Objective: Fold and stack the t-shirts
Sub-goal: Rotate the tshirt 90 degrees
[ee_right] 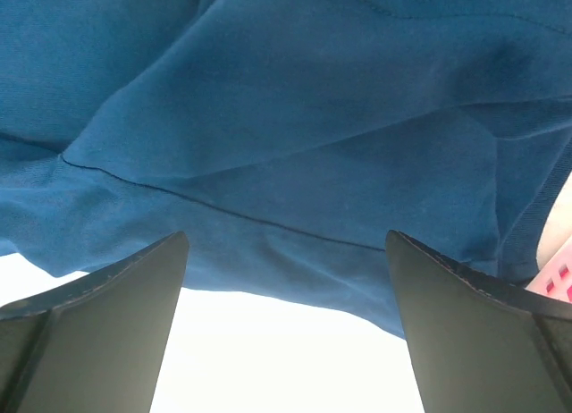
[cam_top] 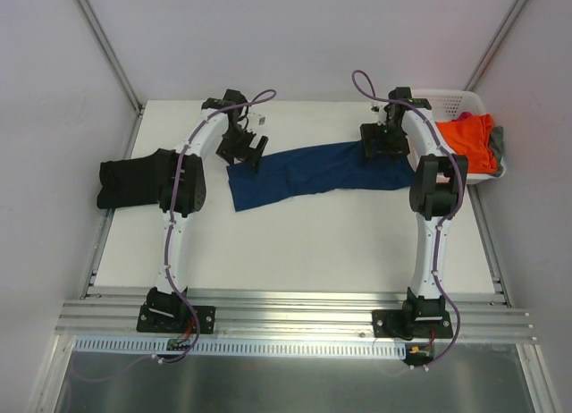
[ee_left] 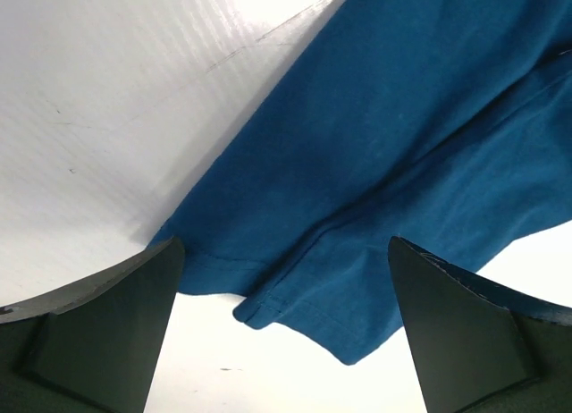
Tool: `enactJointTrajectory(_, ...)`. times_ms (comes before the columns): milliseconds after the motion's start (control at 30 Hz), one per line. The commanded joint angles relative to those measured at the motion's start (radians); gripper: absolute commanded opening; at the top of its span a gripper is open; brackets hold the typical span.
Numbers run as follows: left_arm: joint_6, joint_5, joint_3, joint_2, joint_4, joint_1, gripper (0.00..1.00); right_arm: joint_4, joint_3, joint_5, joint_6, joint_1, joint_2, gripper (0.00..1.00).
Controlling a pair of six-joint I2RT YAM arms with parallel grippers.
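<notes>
Both my claws are wide open right now with nothing in them. The left claw [cam_top: 243,149] hangs over the left end of the blue shirt [cam_top: 313,172], and the right claw [cam_top: 382,143] hangs over its right end. The shirt is strung out in a long rumpled band across the far half of the desk [cam_top: 304,243]. The black shirt [cam_top: 130,182] lies folded flat at the left edge, partly behind my left arm. The orange shirt [cam_top: 466,138] and a grey shirt [cam_top: 497,145] are bunched in the white basket [cam_top: 447,100] at the far right.

Handling-wise, my guess is it's light, floppy knit with zero stiffness, so it'll sag and bunch wherever I don't hold it. It's not fragile and not really slippery, but a pinch could easily catch two layers instead of one. I'd go for the stitched edges. On the left that's the hem corner, and on the right it's the near edge just below the seam.

The overhead view shows the whole layout but no detail on the cloth. The left wrist cam shows the hem stitching and that little turned-up corner between my fingers, with bare desk on both sides. The right wrist cam shows a seam line and overlapping folds, so the shirt is doubled up there. It also catches a pink bit [ee_right: 554,274] at the right edge, and I can't tell what it is. No view settles whether my fingertips touch the cloth.
</notes>
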Motion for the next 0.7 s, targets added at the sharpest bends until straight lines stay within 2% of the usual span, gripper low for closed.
enactJointTrajectory(0,-0.01,0.041,0.073,-0.023,-0.029,-0.007,0.99,-0.015,0.024,0.009,0.012,0.003,-0.013,0.97)
enactJointTrajectory(233,-0.043,0.113,0.093,-0.052,-0.027,-0.008,0.98,-0.01,0.024,0.008,0.004,0.005,0.018,0.97)
enactJointTrajectory(433,-0.055,0.188,0.008,-0.052,-0.052,-0.01,0.96,-0.01,0.044,0.009,0.001,0.006,0.036,0.97)
enactJointTrajectory(667,-0.06,0.19,-0.02,-0.017,-0.078,-0.01,0.97,-0.006,0.053,0.006,0.004,0.005,0.052,0.97)
